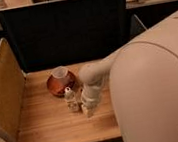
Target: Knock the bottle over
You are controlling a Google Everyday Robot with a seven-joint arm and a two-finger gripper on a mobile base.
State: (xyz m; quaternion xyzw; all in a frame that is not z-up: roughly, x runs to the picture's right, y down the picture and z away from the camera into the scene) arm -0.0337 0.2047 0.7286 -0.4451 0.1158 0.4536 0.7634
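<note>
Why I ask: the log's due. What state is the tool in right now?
Tool: low over the table, close beside the bottle; it is closed, but whether it is holding anything cannot be told.

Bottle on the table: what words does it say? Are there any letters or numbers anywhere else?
The bottle: no words on its label can be read.
The cup, brown bowl and table: no words or numbers.
The tool, low beside the bottle: no writing shows on it.
</note>
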